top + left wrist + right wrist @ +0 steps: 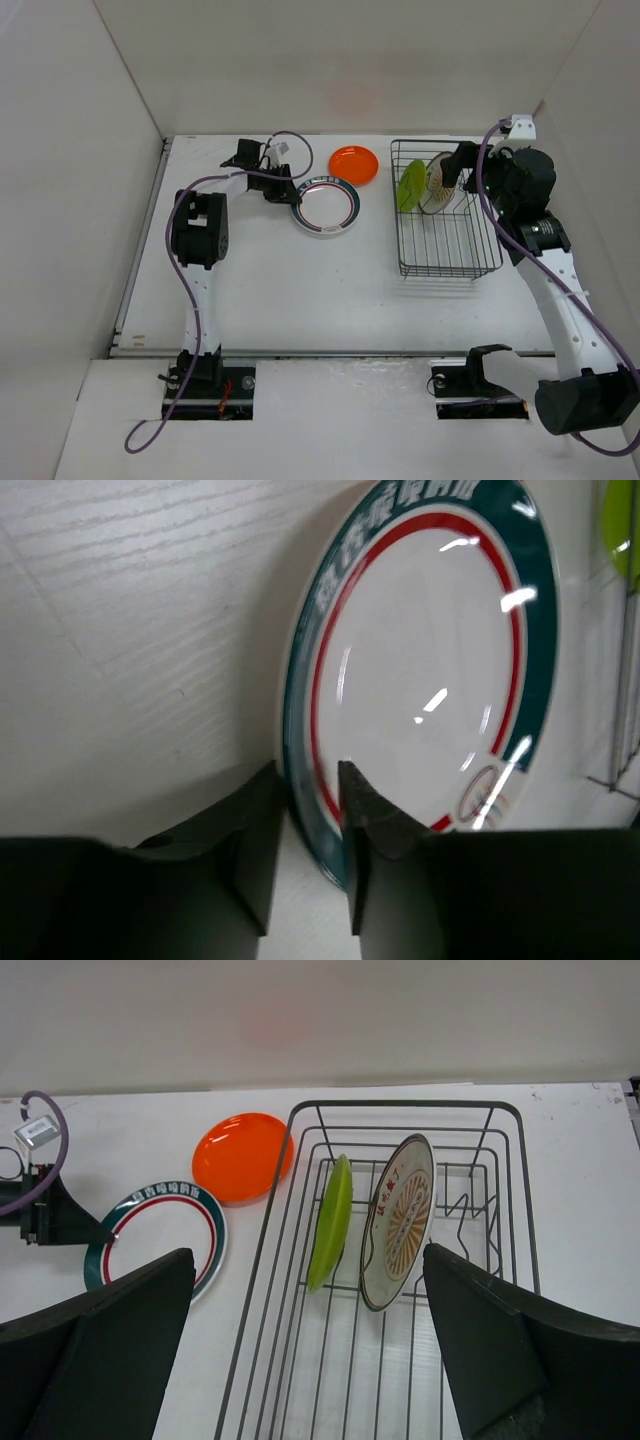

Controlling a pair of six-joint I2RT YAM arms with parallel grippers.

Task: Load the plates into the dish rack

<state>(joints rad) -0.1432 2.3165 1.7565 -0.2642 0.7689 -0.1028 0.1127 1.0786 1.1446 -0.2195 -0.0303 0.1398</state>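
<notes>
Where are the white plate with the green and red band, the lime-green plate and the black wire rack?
banded white plate [327, 207]: top view, its white centre.
lime-green plate [333, 1220]: right wrist view, middle of its face.
dish rack [400, 1103]: right wrist view, far top rim wire.

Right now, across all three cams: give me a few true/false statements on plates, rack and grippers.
1. Two plates stand on edge in the dish rack: the lime-green plate and the sunburst plate. True.
2. The orange plate is in the rack. False: it lies on the table, left of the rack.
3. The right gripper holds a plate. False: it is open and empty over the rack.
4. The left gripper has its fingers either side of the green-red banded plate's rim. True.
</notes>
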